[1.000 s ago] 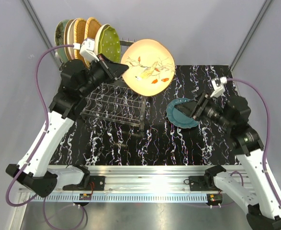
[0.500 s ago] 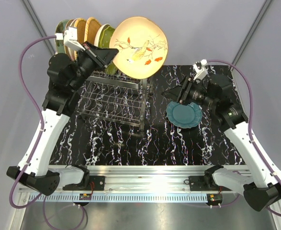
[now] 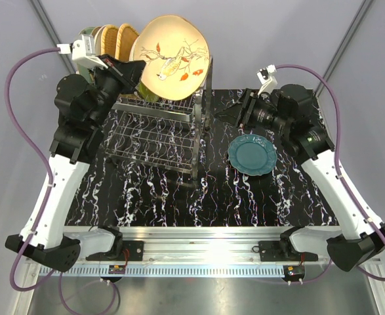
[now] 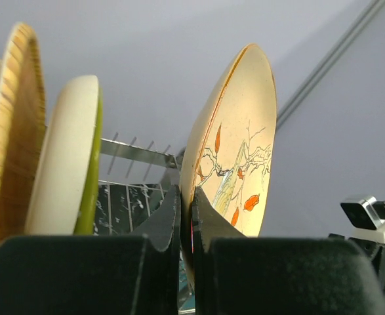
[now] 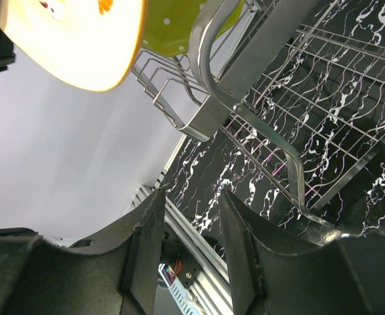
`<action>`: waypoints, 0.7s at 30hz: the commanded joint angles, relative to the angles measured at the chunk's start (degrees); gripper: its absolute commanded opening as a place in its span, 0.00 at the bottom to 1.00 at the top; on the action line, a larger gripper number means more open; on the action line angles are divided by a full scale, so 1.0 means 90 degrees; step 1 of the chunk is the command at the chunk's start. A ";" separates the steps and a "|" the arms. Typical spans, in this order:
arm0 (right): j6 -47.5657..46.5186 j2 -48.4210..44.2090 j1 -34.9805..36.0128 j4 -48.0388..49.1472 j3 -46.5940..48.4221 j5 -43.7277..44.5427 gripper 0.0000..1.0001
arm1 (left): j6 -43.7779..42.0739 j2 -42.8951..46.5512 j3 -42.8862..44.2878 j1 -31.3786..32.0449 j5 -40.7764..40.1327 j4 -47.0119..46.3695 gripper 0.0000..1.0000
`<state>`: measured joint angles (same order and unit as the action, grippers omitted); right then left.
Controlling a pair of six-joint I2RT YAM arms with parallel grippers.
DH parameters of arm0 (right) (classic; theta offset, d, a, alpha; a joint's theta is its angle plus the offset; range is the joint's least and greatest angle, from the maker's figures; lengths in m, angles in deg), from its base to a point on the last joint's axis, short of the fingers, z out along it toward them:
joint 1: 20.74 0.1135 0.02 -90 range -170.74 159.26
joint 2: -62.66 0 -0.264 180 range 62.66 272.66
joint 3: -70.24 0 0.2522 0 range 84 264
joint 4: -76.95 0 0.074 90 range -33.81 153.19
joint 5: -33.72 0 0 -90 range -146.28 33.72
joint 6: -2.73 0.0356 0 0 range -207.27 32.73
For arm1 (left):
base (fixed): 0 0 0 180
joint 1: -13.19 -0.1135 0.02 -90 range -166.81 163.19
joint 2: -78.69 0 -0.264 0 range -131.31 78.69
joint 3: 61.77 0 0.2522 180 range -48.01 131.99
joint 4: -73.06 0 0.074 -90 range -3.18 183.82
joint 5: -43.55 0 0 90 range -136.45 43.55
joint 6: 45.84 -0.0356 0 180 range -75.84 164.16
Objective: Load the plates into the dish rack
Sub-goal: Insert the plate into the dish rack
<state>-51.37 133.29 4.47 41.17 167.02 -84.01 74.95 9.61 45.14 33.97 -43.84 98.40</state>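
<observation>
Floral plate (image 3: pixel 171 58) is held upright over the rack's (image 3: pixel 196 134) right end, its rim clamped by the left gripper (image 4: pixel 186 197), edge-on for the prongs. The right gripper (image 5: pixel 191 197) is seen open and empty, right of the rack.

Left gripper (image 3: pixel 138 75), clamped on the rim of the beige floral plate (image 3: pixel 172 58), is rising and swinging leftward. It is carrying the plate from beside the dish rack (image 3: pixel 154 138) to over its prongs, close to the lime dotted plate (image 4: pixel 87 164). Right gripper (image 3: pixel 235 115), jaws part open and empty, is pulling up and away from the teal plate (image 3: pixel 252 155), leaving it uncovered below and behind the fingertips.
</observation>
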 commanded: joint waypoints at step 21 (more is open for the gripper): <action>-0.0278 0.0131 0.0089 -0.0092 -0.0484 0.0043 0.48 | -0.2159 -0.0147 0.1262 0.0453 -0.2057 -0.0475 0.00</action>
<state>-52.60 134.06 4.67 39.75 163.33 -83.92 59.54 6.36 52.15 35.50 -58.52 106.49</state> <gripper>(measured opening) 0.480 0.034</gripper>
